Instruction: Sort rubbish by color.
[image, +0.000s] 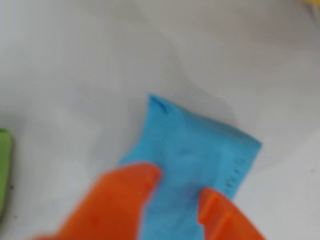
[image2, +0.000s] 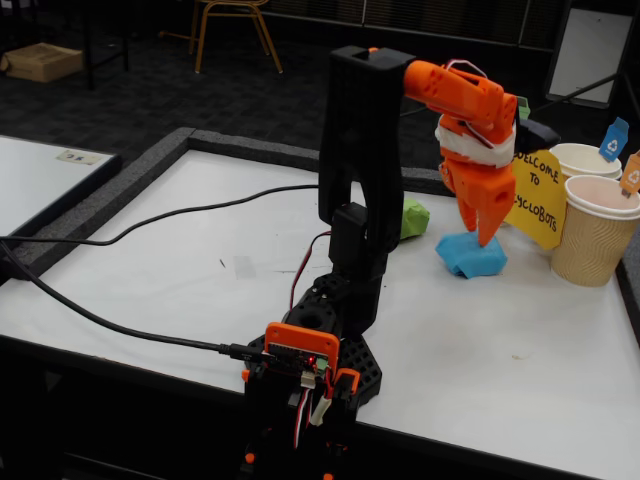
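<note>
In the wrist view, the gripper (image: 177, 192) hangs just over the blue wad (image: 197, 165); its orange fingers (image: 125, 200) are spread, one on each side of the paper, and the blur hides whether they touch it. A sliver of the green wad (image: 4, 172) shows at the left edge, well apart from the blue wad. In the fixed view, the blue wad (image2: 470, 256) lies on the white table (image2: 200, 290), with the gripper (image2: 482, 232) right above it, jaws apart. The green wad (image2: 414, 218) sits behind and left of the blue wad; two paper cups (image2: 593, 230) and a yellow sign (image2: 537, 195) stand to its right. No wad appears sorted yet, the orange one is unseen, and the blue pickup seems only beginning.
</note>
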